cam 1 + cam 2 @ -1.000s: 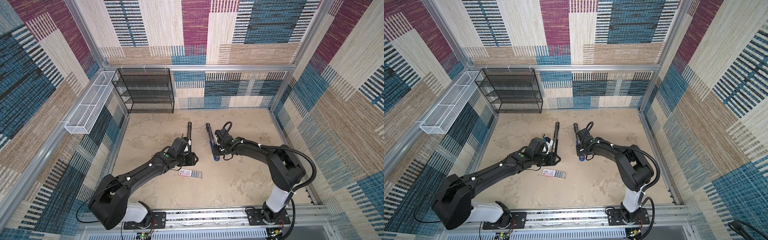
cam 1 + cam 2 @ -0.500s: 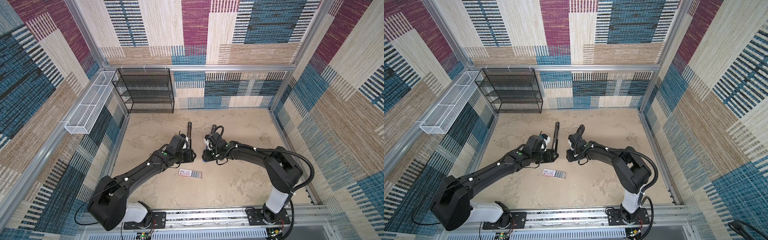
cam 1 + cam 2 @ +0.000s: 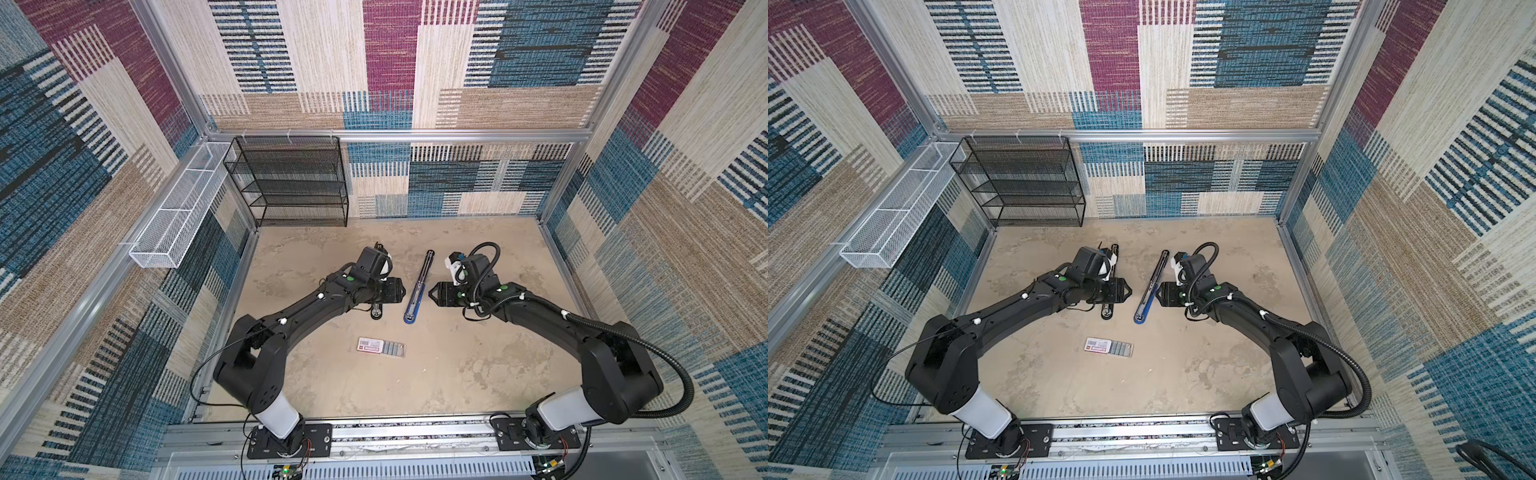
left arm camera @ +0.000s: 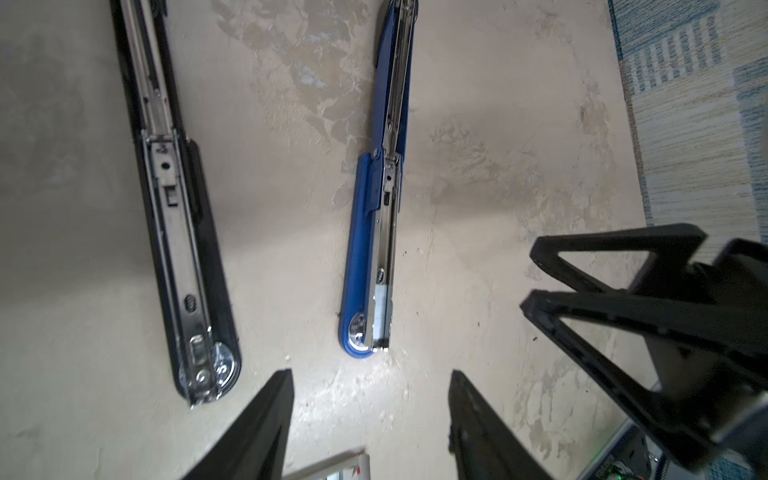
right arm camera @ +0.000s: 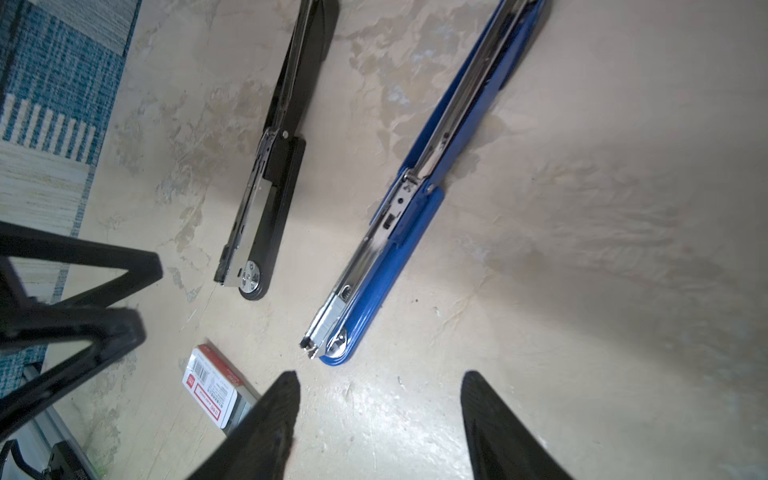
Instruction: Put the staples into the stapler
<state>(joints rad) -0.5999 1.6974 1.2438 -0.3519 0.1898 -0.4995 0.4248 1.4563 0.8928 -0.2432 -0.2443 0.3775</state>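
Nearest, the staples [image 3: 381, 346] lie on the table [image 3: 457, 374] at 7 o'clock from the opened blue stapler [image 3: 417, 295]. Flanking it, the left gripper [image 3: 401, 291] at 9 o'clock, over a black stapler [image 3: 1106, 311], and the right gripper [image 3: 433, 293] at 3 o'clock both stand parted and empty.

Well past my left gripper [image 3: 399, 289], a black mesh shelf rack [image 3: 291, 183] stands at the far edge of the tabletop [image 3: 478, 374]; a white wire basket [image 3: 178, 208] hangs beside it, further left.
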